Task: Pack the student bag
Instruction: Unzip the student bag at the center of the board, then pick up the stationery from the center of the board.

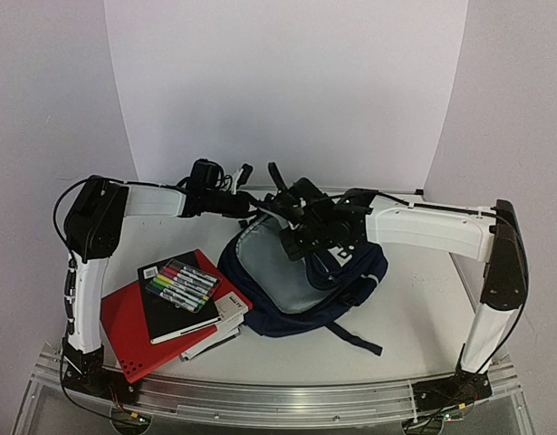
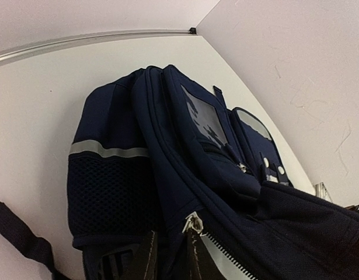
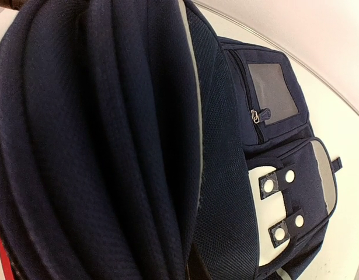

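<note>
The student bag (image 1: 337, 272) is a dark navy backpack lying in the middle of the table, its main opening spread so the grey lining (image 1: 276, 267) shows. My left gripper (image 1: 248, 207) is at the far left rim of the opening. In the left wrist view its fingers (image 2: 143, 259) are shut on the rim fabric beside a silver zipper pull (image 2: 194, 222). My right gripper (image 1: 301, 234) is at the far right rim. In the right wrist view navy fabric (image 3: 109, 146) drapes over it and hides most of the fingers; the white front buckles (image 3: 278, 207) show to the right.
Left of the bag a black notebook (image 1: 169, 317) carrying several markers (image 1: 183, 283) lies on a red folder (image 1: 129, 335). A stack of books (image 1: 224, 322) touches the bag's left side. A black strap (image 1: 355, 337) trails toward the near edge.
</note>
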Available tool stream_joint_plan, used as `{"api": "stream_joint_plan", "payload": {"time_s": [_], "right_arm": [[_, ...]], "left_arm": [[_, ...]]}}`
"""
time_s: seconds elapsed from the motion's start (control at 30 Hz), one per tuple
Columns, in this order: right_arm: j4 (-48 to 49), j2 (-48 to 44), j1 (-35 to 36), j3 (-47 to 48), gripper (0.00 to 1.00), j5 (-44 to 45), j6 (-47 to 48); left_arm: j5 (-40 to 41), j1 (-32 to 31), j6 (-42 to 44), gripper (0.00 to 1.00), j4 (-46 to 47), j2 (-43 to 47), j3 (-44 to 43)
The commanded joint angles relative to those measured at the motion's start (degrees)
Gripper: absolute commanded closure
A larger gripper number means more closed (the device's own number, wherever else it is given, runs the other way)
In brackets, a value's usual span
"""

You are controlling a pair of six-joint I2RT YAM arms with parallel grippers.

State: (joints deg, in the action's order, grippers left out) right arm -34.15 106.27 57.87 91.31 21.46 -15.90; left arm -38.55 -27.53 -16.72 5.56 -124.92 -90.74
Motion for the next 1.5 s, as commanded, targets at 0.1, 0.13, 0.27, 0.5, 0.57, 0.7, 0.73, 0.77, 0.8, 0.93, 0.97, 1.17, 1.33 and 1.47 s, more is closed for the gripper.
{"api": "stream_joint_plan", "payload": {"time_s": [0.1, 0.13, 0.27, 0.5, 0.57, 0.7, 0.73, 0.77, 0.8, 0.93, 0.97, 1.17, 1.33, 1.47], "right_arm": [[3.91, -8.25, -5.34, 0.23, 1.0, 0.31, -5.17], [3.91, -8.53, -6.29, -0.21, 1.0, -0.05, -5.28], [4.0, -8.5, -9.95, -1.54, 1.0, -0.71, -5.21], [5.07, -6.12, -13.42, -2.25, 1.0, -1.46, -4.5], [5.42, -5.51, -13.7, -2.24, 1.0, -1.89, -4.39], [6.21, -4.96, -13.83, -2.25, 1.0, -2.69, -4.14], [6.34, -4.83, -13.84, -2.24, 1.0, -2.81, -4.04], [6.49, -4.69, -13.84, -2.27, 1.0, -2.94, -3.96], [6.64, -4.6, -13.84, -2.31, 1.0, -3.23, -3.93], [7.42, -4.5, -13.84, -2.6, 1.0, -4.53, -3.96], [7.65, -4.46, -13.85, -2.73, 1.0, -4.91, -3.97], [8.6, -4.47, -13.84, -3.06, 1.0, -7.06, -4.2], [8.96, -5.72, -13.82, -4.28, 1.0, -7.37, -4.43], [9.01, -6.97, -13.84, -5.51, 1.0, -7.41, -4.79]], "left_arm": [[7.58, 1.6, 0.33, 0.5, 0.97, 9.17, 1.59], [8.63, 1.61, 0.56, 0.44, 0.41, 10.85, 2.3], [12.26, 1.65, 0.67, 0.3, -3.59, 18.31, 5.48], [21.78, 1.67, -4.55, 0.26, -13.49, 32.29, 18.16], [25.51, 1.69, -6.91, 0.25, -16.74, 37.52, 22.37], [27.62, 1.74, -12.24, 0.23, -23.75, 46.77, 30.68], [27.71, 1.8, -13.73, 0.22, -25.26, 48.79, 32.26], [27.92, 1.9, -15.01, 0.21, -26.93, 50.99, 33.75], [28.12, 2.03, -16.22, 0.21, -28.45, 53.13, 35.0], [30.46, 2.95, -20.09, 0.16, -33.93, 62.59, 39.79], [30.85, 3.31, -20.74, 0.14, -34.82, 64.5, 40.92], [28.76, 6.67, -21.75, 0.11, -40.09, 67.97, 44.76], [25.93, 6.97, -21.09, 0.1, -40.16, 65.39, 45.5], [22.78, 6.97, -19.73, 0.11, -39.71, 64.37, 45.42]]}}
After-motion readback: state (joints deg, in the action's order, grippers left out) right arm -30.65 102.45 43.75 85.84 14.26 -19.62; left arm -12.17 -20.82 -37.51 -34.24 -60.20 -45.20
